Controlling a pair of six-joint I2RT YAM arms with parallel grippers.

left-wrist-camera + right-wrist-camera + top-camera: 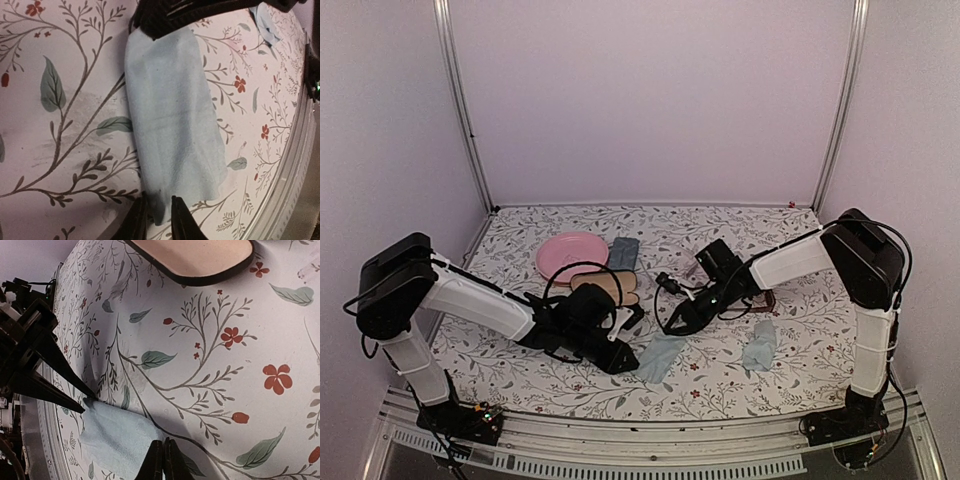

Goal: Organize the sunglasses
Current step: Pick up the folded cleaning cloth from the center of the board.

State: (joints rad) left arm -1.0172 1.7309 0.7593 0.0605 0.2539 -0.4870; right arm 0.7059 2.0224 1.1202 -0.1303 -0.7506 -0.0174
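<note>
A light blue cloth (660, 357) lies on the floral tabletop between my two grippers. My left gripper (160, 219) has its fingers open around the cloth's (172, 115) near corner. My right gripper (163, 462) is shut on the opposite edge of the same cloth (117, 437). In the top view the left gripper (623, 358) and right gripper (677, 325) sit at the cloth's two ends. The reddish-brown sunglasses (767, 299) peek out behind the right arm. A pale translucent pair (687, 263) lies just beyond the right wrist, hard to make out.
An open black oval case (605, 284) with a tan inside lies behind the left gripper, its rim (200, 280) showing in the right wrist view. A pink plate (568, 254) and a grey-blue case (623, 252) sit further back. A second blue cloth (760, 346) lies right.
</note>
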